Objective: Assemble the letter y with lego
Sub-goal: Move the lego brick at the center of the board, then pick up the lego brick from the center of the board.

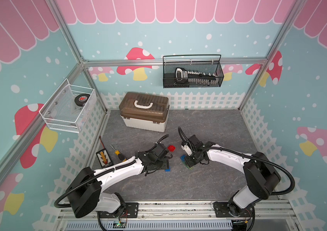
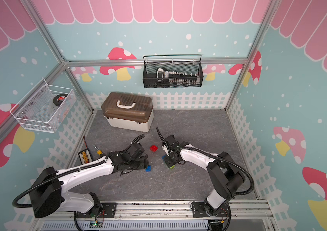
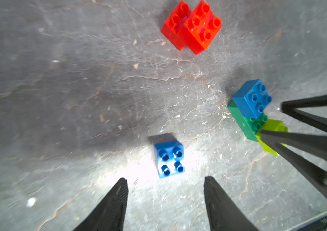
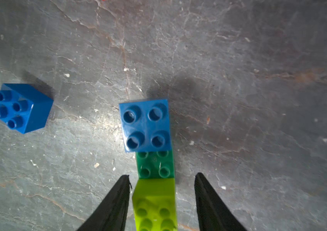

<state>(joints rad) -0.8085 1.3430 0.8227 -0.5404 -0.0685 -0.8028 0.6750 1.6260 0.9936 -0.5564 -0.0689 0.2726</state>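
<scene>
Left claw [image 3: 164,178]: released, empty; loose blue brick [image 3: 169,158] just beyond its tips, likely next.
Right claw [image 4: 162,175]: spread astride lime brick [image 4: 154,200], unclamped, perhaps steadying it.

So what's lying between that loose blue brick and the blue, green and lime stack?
Nothing. Only bare grey tabletop separates the loose blue brick from the stack, as the right wrist view shows.

Grey slate floor [image 1: 208,130], mushroom-print pastel walls [image 1: 178,40]
</scene>
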